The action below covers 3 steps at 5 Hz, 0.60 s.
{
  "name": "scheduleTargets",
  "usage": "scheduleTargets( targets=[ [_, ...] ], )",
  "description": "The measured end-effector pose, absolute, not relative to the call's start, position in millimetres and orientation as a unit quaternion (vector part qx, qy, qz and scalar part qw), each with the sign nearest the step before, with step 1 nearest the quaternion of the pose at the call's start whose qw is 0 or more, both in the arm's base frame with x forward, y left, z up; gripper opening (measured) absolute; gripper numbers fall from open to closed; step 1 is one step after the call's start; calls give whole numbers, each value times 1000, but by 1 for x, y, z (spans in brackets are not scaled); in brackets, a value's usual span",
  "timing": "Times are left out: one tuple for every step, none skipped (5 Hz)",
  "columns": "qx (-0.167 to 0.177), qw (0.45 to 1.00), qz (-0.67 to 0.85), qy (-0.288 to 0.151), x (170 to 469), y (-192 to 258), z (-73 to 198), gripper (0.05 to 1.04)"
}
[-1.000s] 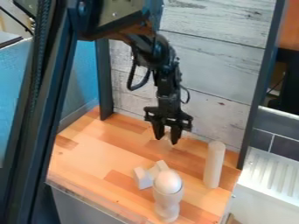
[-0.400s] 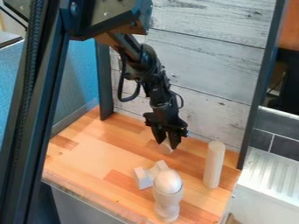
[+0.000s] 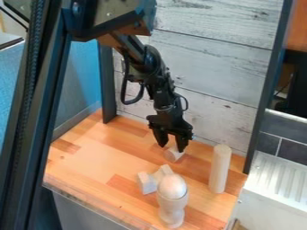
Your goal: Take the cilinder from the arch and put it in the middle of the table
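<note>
My gripper (image 3: pixel 172 143): wide | small cylinder (image 3: pixel 173 155): on the table (image 3: pixel 90 157), just under it (contact? I can't tell) | arch (image 3: pixel 146 183): nearer my camera, beside the egg-topped stand (image 3: pixel 172 208)

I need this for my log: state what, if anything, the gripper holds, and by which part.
Nothing is held: the gripper has its fingers apart, and the small wooden piece sits on the table just beneath.

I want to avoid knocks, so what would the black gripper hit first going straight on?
Likely the short pale wooden cylinder just below the black gripper, though depth is hard to judge here.
</note>
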State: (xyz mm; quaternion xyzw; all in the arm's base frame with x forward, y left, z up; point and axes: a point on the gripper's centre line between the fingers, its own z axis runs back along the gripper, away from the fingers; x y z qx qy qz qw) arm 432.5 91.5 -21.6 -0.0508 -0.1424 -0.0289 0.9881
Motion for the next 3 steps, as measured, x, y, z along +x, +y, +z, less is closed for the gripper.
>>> scheduleTargets(
  targets=[
    [-60, 988, -32, -137, 429, 87, -24, 1009],
    [-66, 986, -34, -149, 429, 85, -4, 1005],
    [-65, 987, -45, -140, 425, 85, 25, 1001]
  ],
)
